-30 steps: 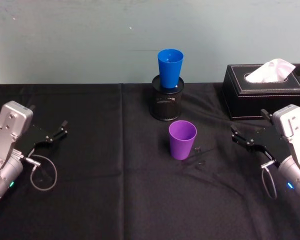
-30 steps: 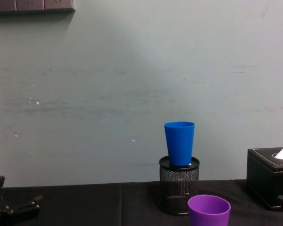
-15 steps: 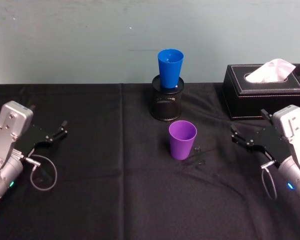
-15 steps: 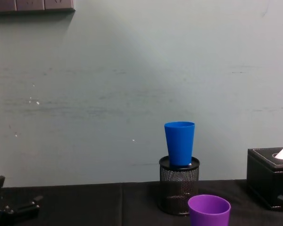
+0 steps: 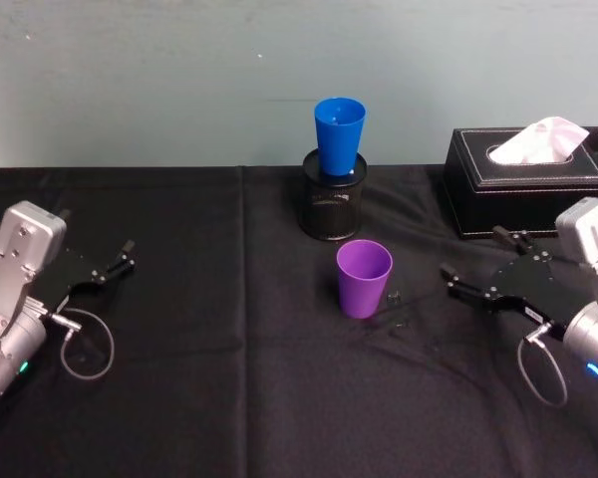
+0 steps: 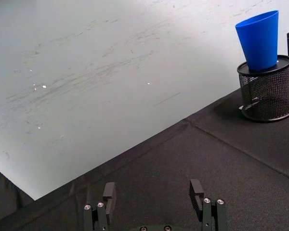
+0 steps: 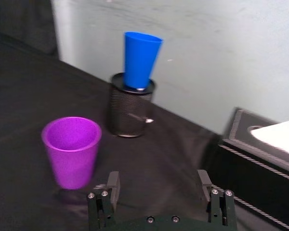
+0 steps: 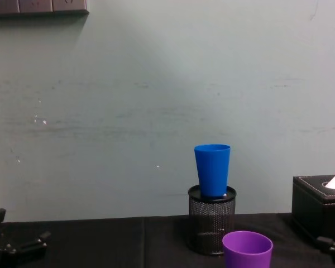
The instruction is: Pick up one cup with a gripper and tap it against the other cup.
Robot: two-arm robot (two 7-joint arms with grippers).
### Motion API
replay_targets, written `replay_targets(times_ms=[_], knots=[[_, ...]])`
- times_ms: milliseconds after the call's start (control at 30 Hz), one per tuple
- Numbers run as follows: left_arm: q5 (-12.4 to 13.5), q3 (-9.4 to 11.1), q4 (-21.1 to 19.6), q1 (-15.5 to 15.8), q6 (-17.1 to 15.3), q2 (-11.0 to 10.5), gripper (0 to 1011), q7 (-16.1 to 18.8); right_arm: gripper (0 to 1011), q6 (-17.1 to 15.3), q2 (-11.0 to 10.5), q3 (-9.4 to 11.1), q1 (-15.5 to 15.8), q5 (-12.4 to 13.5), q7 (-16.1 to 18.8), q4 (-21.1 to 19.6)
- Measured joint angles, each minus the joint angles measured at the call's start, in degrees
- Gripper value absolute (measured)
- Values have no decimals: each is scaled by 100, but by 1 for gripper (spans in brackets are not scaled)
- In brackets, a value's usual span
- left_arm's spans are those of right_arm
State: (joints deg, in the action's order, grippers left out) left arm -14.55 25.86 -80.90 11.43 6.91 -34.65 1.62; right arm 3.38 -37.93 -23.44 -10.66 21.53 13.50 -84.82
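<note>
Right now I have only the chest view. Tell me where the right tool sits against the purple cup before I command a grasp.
Observer: The right tool is to the right of the purple cup, apart from it, with bare black cloth between them.
Operator: Say whether it is open.
Observer: Open, holding nothing.
Operator: Report the left side.
Observer: The left tool lies open low over the cloth at the far left, well away from the purple cup.
</note>
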Motion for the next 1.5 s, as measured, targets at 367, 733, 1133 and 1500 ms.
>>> replay_targets(times_ms=[367,733,1133,1500], knots=[[0,0,0,0,0,0,1000,0,1002,-545,111,-46,-376,640,1324,164],[0,0,0,0,0,0,1000,0,1002,-712,438,-205,-683,492,1665,428],[0,0,0,0,0,0,1000,0,1002,-779,816,-327,-923,275,1765,900],[0,0,0,0,0,0,1000,0,1002,-797,1103,-408,-1139,128,1822,1280]])
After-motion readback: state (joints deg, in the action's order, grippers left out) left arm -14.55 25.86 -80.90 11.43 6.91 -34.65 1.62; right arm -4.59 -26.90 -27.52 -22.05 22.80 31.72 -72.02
